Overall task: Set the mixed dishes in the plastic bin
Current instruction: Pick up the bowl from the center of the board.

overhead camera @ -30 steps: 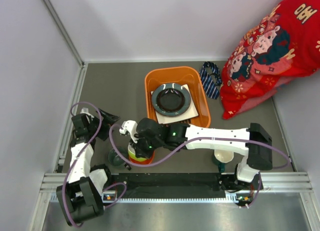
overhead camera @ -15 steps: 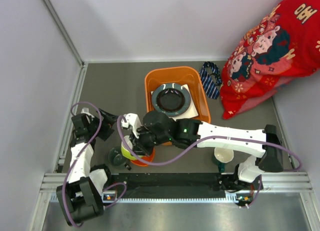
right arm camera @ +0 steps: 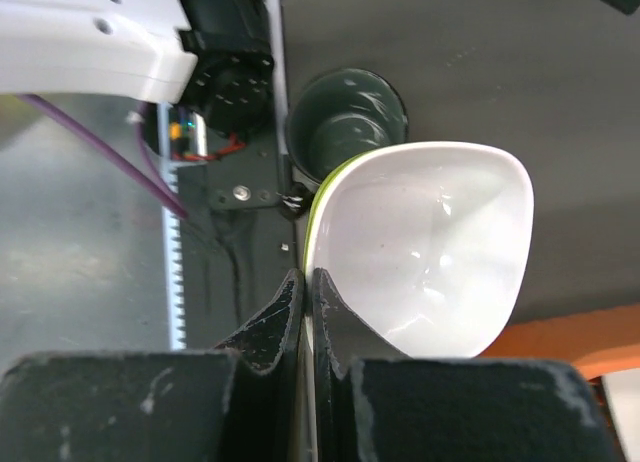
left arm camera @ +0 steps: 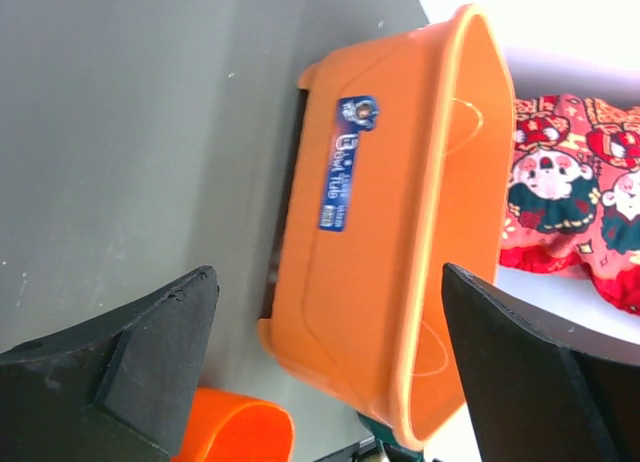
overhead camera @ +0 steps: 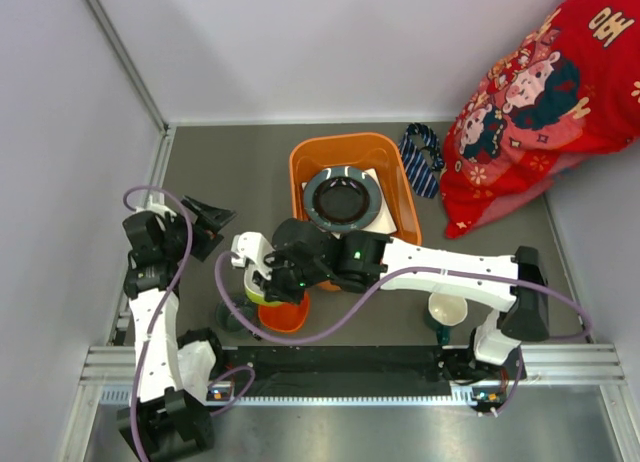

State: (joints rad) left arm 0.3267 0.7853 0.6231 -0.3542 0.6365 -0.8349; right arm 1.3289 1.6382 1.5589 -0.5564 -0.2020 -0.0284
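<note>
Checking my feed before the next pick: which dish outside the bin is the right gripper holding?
The lime-green bowl, white inside, its rim pinched in the right gripper. The teal cup and cream mug sit ungripped.

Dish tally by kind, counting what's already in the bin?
Plates: 2 (white square plate, round blue-grey plate with black centre, both in the orange plastic bin)
Bowls: 2 (lime-green bowl with white inside, orange bowl)
Cups: 2 (small dark teal cup, cream mug)
Total: 6
</note>
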